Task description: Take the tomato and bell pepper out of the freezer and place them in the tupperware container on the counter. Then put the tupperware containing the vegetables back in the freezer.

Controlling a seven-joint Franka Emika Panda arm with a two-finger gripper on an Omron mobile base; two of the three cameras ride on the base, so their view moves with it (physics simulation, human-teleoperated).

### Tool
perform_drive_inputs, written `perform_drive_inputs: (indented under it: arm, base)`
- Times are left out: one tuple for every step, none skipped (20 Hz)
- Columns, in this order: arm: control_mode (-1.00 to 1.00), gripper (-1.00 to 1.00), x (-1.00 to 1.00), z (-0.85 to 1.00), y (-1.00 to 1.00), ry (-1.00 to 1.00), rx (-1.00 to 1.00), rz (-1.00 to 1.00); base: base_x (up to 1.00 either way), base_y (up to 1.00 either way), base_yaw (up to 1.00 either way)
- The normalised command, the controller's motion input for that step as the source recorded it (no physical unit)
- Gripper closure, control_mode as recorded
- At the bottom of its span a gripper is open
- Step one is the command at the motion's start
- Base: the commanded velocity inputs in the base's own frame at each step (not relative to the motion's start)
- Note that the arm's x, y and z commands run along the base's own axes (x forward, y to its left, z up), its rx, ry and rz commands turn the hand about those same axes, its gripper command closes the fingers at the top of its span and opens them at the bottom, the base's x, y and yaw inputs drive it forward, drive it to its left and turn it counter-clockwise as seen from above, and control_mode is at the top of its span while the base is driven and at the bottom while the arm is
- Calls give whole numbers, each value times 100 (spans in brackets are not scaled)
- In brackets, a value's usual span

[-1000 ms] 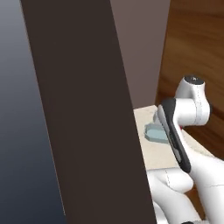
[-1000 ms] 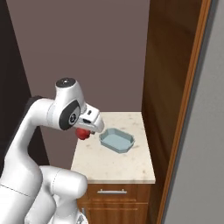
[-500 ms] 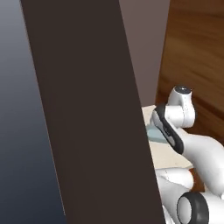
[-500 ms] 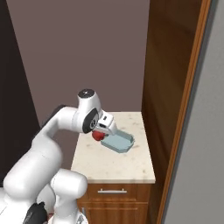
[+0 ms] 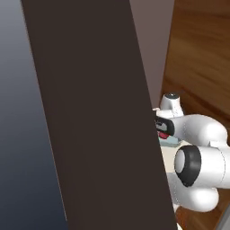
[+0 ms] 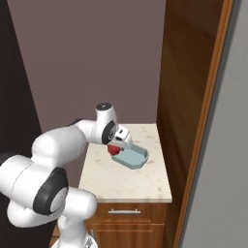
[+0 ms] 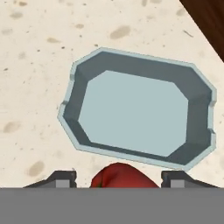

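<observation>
Tupperware container (image 7: 135, 113), a shallow light blue-grey plastic tray with clipped corners and a raised rim, lies bare inside on the beige speckled stone counter (image 7: 35, 52).
My gripper (image 7: 118, 178) hangs just above its near rim, dark fingers (image 7: 61, 178) pinching a smooth red vegetable (image 7: 122, 177); tomato or bell pepper, I cannot tell. From the right base view the red piece (image 6: 114, 150) sits at the tray's (image 6: 131, 157) left edge over the counter (image 6: 126, 181), whereas a second ago I carried it short of the tray, further left. A brown wooden panel (image 6: 186, 97) stands to the right.
</observation>
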Motion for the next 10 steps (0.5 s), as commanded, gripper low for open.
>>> perform_drive_inputs:
  arm:
    - [-100,100,56,-34,0,10,0,0]
    - [-100,100,48,-31,0,7,0,0]
    - [-100,100,49,-26,0,7,0,0]
    - [-100,100,46,-21,0,6,0,0]
    - [-100,100,44,-19,-3,5,0,0]
    - [-100,100,42,-19,-4,5,0,0]
    - [-100,100,36,-18,-6,4,0,0]
    - [-100,100,31,-19,-8,3,0,0]
    - [-100,100,24,-21,-8,2,0,0]
    - [-100,100,15,-21,-7,1,0,0]
  base:
    - [0,0,0]
    - [0,0,0]
    - [0,0,0]
    - [0,0,0]
    - [0,0,0]
    - [0,0,0]
    - [0,0,0]
    - [0,0,0]
    - [0,0,0]
    - [0,0,0]
